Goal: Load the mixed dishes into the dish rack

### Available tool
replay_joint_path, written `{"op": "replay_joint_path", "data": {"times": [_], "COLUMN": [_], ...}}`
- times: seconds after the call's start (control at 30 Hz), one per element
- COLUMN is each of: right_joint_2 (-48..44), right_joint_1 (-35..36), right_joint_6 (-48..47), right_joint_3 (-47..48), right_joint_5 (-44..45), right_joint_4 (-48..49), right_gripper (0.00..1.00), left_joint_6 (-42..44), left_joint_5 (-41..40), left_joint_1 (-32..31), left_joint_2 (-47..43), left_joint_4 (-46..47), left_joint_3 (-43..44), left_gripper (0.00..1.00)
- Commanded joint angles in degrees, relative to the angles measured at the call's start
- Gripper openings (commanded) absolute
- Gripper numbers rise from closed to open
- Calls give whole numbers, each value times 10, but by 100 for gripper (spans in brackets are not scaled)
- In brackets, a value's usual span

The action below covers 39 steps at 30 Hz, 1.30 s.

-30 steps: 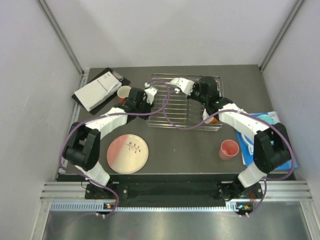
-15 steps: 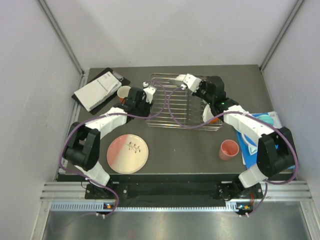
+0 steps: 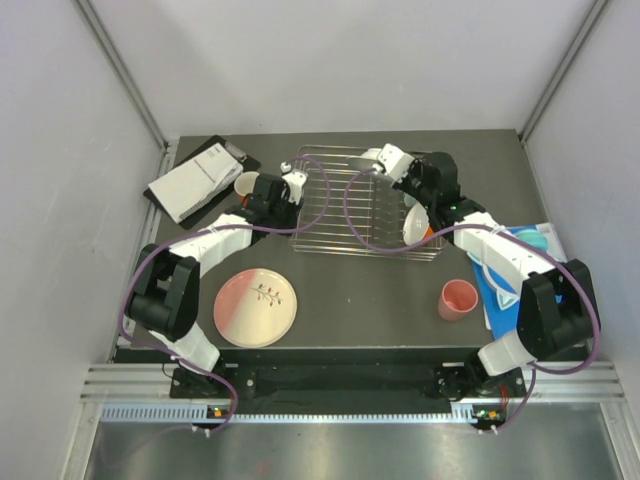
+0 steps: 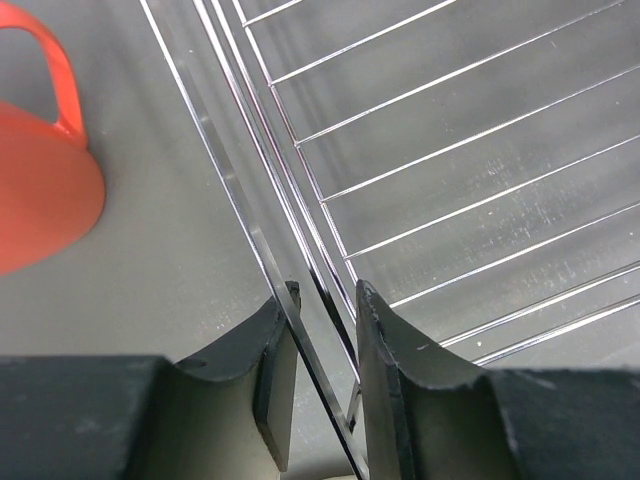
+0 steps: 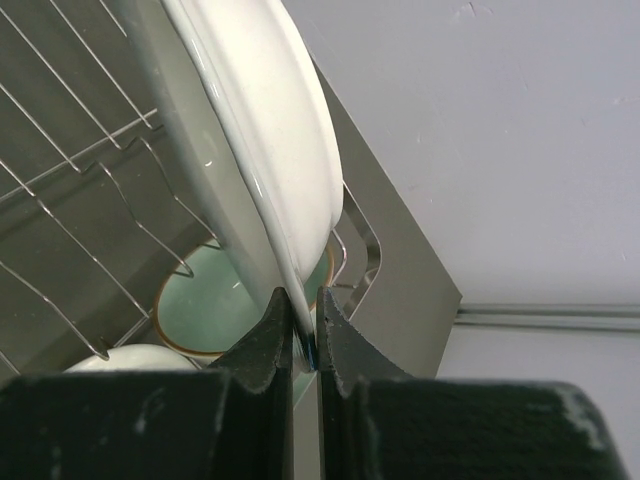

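- The right gripper (image 5: 300, 340) is pinched tight on the rim of the white plate with pale blue rim (image 5: 270, 130). The plate stands on edge over the far right part of the dish rack (image 3: 340, 210). Held by its edge like that, it can probably slip down between the thin bars.
- Just below the plate, inside the rack, sits the mint green bowl (image 5: 210, 300), so I'd say the plate has to find a slot beside it.
- The left gripper (image 4: 320, 340) is narrowed around the rack's left rim wire, one finger on each side. I cannot tell whether it already bites. It looks placed to steady the light rack while the plate goes in.
- The orange handled mug (image 4: 40, 200) waits on the counter (image 3: 370, 300) just outside that rim, at upper left of the wrist view.
- Not yet loaded: the pink-and-cream plate (image 3: 255, 307) at lower left of the overhead view and the salmon-pink cup (image 3: 459, 298) at lower right.
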Motion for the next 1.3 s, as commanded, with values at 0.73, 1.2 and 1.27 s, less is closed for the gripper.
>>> {"op": "replay_joint_path", "data": {"times": [0.73,1.2,1.27], "right_joint_2": [-98,-78,-78], "right_joint_1": [-17,-16,-16], "right_joint_6": [20,-2,-16], "right_joint_3": [113,135,130], "right_joint_5": [-38,-68,-69], "right_joint_4": [118,77,70], "right_gripper": [0,0,0], "left_joint_6": [24,54,79], "left_joint_5": [21,13,14], "left_joint_1": [4,5,9], "left_joint_2": [-5,-8,-7], "left_joint_4": [-61,-66,-64], "left_joint_3": [3,8,9], "left_gripper": [23,18,15]}}
